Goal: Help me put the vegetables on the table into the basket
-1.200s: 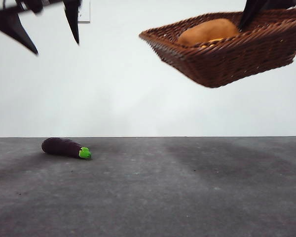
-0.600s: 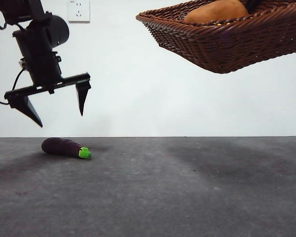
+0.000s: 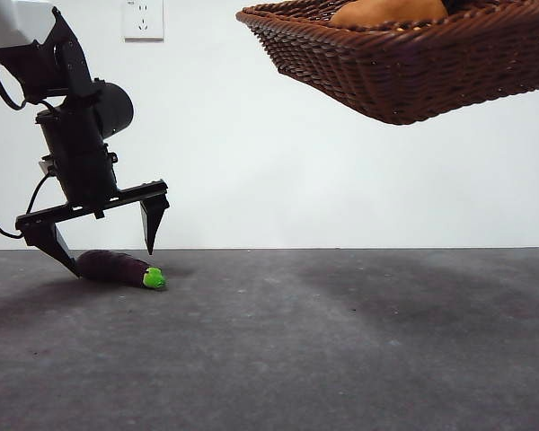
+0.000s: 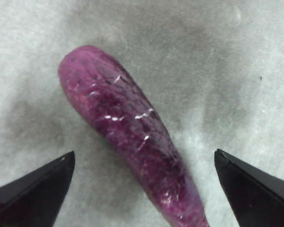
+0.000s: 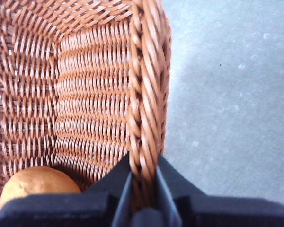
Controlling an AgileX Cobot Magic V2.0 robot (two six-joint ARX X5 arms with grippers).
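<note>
The dark purple eggplant (image 3: 115,267) with its green stem (image 3: 154,278) lies on the table (image 3: 323,341) at the left. My left gripper (image 3: 97,241) is open and low over it, one jaw at each side; the left wrist view shows the eggplant (image 4: 128,132) between the jaws. My right gripper (image 5: 143,187) is shut on the rim of the wicker basket (image 3: 404,67), held high in the air at the top right. The orange-brown potato (image 3: 386,11) lies in the basket (image 5: 85,94), also in the right wrist view (image 5: 35,182). The corn cob is hidden.
A white wall with a socket (image 3: 143,18) stands behind the table. The dark grey table stretches wide to the right of the eggplant.
My left gripper has come down from the top left corner to straddle the eggplant. The basket has risen a little and come nearer the camera. The eggplant has not moved.
</note>
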